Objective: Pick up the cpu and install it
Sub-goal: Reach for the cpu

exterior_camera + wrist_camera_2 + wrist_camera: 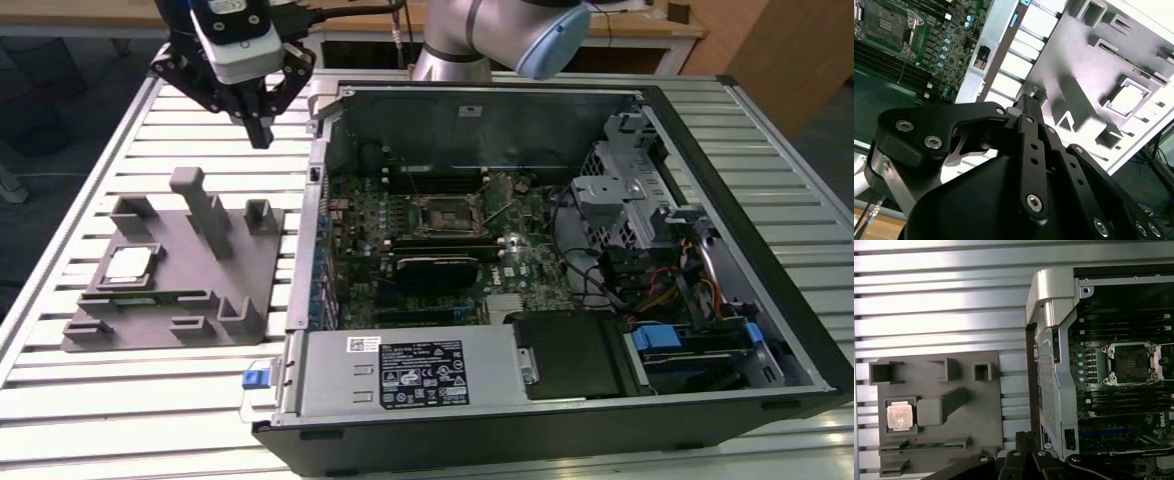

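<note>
The chip lies flat in a square pocket of the grey tray. The tray sits on the slatted bench toward the exterior view's left edge, just beside the open computer case. The arm's jaws are closed on nothing, hanging above the bench near the case wall, well apart from the chip.

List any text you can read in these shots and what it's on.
One reads clearly.
White barcode sticker on the power supply cover: print too small.
Black label beside it: print too small.
White lettering on the motherboard: "DELL".
The cpu in its grey tray: no legible marking.
</note>
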